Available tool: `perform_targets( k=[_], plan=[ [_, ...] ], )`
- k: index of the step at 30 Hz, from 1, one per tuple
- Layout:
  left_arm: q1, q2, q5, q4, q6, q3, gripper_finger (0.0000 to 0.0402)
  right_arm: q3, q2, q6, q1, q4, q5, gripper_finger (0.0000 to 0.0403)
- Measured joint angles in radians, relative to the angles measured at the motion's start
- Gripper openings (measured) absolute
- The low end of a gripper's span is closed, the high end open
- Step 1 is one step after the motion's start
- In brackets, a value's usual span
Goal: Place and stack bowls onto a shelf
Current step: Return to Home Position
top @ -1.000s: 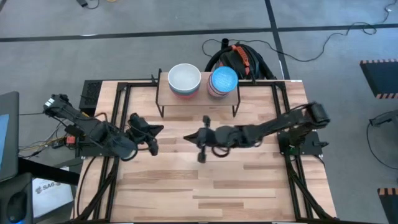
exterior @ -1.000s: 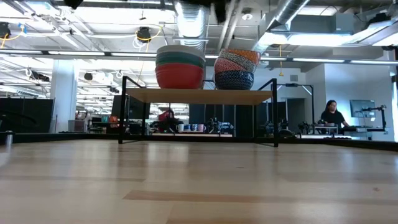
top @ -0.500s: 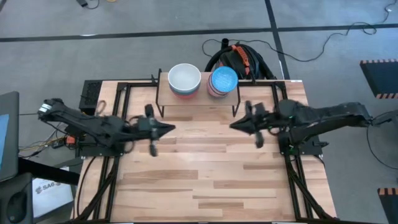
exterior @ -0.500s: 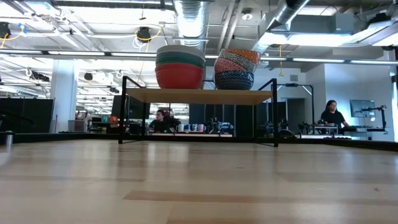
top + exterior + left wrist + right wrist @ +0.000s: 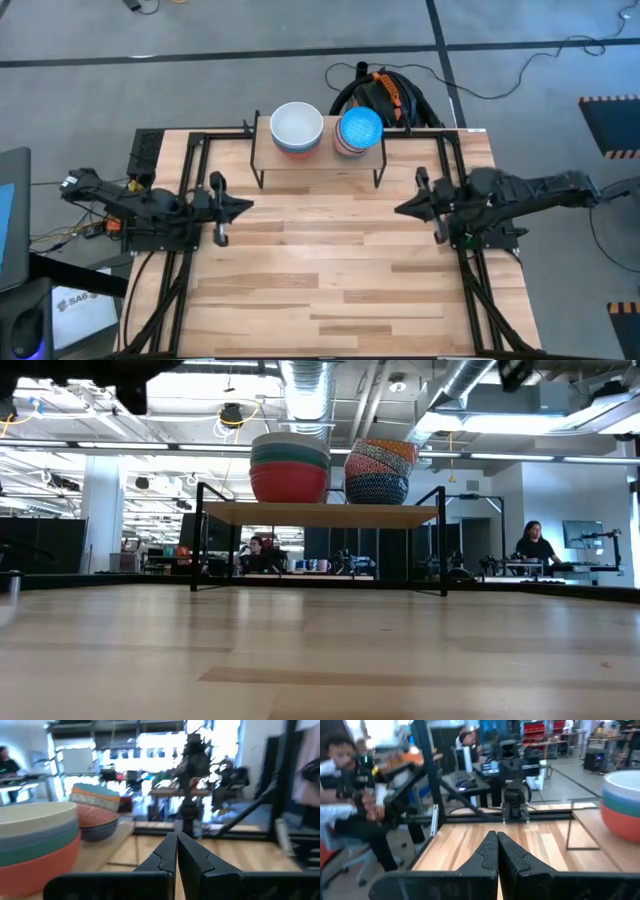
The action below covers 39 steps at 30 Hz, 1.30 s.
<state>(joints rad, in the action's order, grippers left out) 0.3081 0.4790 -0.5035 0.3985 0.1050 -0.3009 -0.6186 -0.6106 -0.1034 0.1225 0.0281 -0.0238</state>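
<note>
The shelf [image 5: 318, 160] stands at the table's far edge on thin black legs [image 5: 197, 535]. Two stacks of bowls rest on it. The left stack [image 5: 289, 467] has a red bowl at the bottom and a white bowl [image 5: 297, 128] on top. The right stack [image 5: 379, 472] has a blue patterned bowl at the bottom and a light blue bowl [image 5: 360, 130] on top. My left gripper [image 5: 245, 207] hovers shut near the table's left edge, pointing right. My right gripper [image 5: 400, 210] hovers shut near the right edge, pointing left. Both are well clear of the shelf and hold nothing.
The wooden tabletop [image 5: 320, 280] lies bare in front of the shelf. Black frame rails [image 5: 180, 270] run along both sides. Cables and a bag [image 5: 385, 95] lie on the floor behind the shelf. A person [image 5: 350, 795] sits beyond the table's left side.
My right gripper has drawn back from the table's middle toward the right edge, staying shut. My left gripper reached a little toward the middle, then pulled back toward the left edge. The bowls and the shelf have stayed where they were.
</note>
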Motion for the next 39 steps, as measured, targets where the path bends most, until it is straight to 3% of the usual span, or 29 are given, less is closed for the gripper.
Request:
perform_targets(
  k=[6, 12, 22, 28, 33, 39],
  plan=[
    [0.0, -0.205, 0.036, 0.009, -0.009, 0.128, 0.0, 0.158, 0.209, -0.052, 0.001, -0.016, 0.002, 0.0017],
    [-0.002, -0.292, 0.052, 0.009, 0.034, 0.225, 0.0, 0.265, 0.326, -0.057, -0.003, -0.021, 0.027, 0.0017],
    [-0.002, -0.451, 0.078, -0.163, 0.048, 0.238, 0.0, 0.426, 0.521, -0.086, -0.081, -0.044, 0.013, 0.0017],
    [-0.01, -0.469, 0.081, -0.182, 0.062, 0.239, 0.0, 0.531, 0.611, -0.137, -0.147, -0.099, -0.029, 0.0017],
    [-0.045, -0.467, 0.138, -0.131, -0.002, 0.29, 0.0, 0.603, 0.61, -0.154, -0.182, -0.196, -0.077, 0.0021],
    [-0.073, -0.468, 0.169, -0.152, -0.004, 0.29, 0.0, 0.61, 0.609, -0.085, -0.186, -0.16, -0.163, 0.0022]
  ],
)
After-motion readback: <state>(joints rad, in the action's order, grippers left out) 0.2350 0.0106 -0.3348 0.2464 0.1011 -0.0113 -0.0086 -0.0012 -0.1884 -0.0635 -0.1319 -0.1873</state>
